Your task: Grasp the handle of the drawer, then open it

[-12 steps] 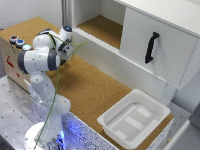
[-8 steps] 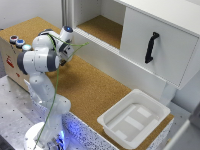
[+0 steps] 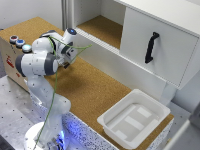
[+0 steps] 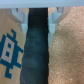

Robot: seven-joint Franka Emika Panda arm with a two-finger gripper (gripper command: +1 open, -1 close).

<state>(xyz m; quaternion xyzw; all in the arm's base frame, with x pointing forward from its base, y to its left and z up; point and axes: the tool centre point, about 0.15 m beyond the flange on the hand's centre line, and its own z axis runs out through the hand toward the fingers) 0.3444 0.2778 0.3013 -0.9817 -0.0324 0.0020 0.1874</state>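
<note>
Drawer (image 3: 156, 44) and its handle (image 3: 151, 47) sat right at my hand (image 3: 75, 51), over toward the exterior view's left. From my remote seat I saw a cabinet's sliding door as a large plain white front, raised above the cork-topped desk (image 3: 95, 87), and its handle as a slim black curved bar standing upright on that front, fixed at both ends. The front looked flush and unopened.

My hand hung over the desk near the exterior view's left, just in front of a long low white panel (image 3: 120, 60) that ran along the back of the cork surface. The arm (image 3: 37, 65) was folded close beside it, with a green cable (image 3: 55, 95) trailing down along it. My fingers were gripping the drawer's handle.

The wrist view gave me two pale fingers (image 4: 19, 15), one on either side of a dark band, the handle held between them, so I read the hand as closed on it. Under it I could see speckled cork on one side and a brown cardboard face with a blue printed figure (image 4: 10, 49) on the other; the picture was too blurred to tell more.

A shallow white plastic tray (image 3: 134, 119) lay on the desk below the sliding door, nearer the exterior view's lower right, apart from both hand and handle.
</note>
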